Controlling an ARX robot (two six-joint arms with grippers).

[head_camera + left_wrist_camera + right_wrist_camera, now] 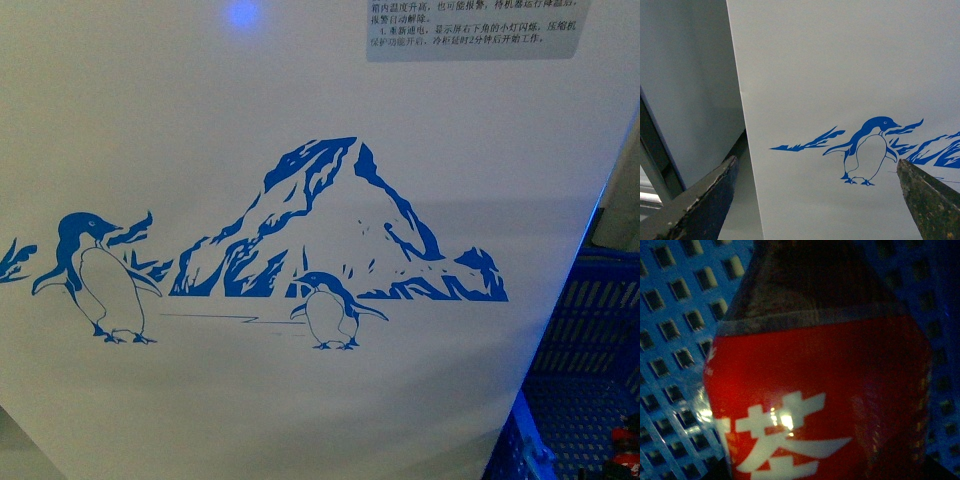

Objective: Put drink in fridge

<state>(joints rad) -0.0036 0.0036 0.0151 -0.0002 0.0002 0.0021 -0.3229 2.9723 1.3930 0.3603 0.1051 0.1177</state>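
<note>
Red-labelled drink [815, 405] against blue basket [675, 315]; left fingers [700, 200] apart.

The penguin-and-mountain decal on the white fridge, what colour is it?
Blue penguin-and-mountain decal; the front view shows it best.

From my front camera the fridge [300, 110] stands right before the robot, its front wall taking up nearly the whole view. On that wall the mountain [340, 220] sits in the middle, the larger penguin [100, 285] to its left, the smaller penguin [335, 315] at its foot, and a printed notice [470, 28] at top right. The mesh basket [590, 340] lies low, just right of the fridge. My left gripper [816, 165] faces the same wall, that larger penguin between its spread fingers; a cabinet [685, 75] stands just beside the fridge edge nearest that penguin. On the right wrist camera the drink [815, 390] has the basket's mesh close behind it.
</note>
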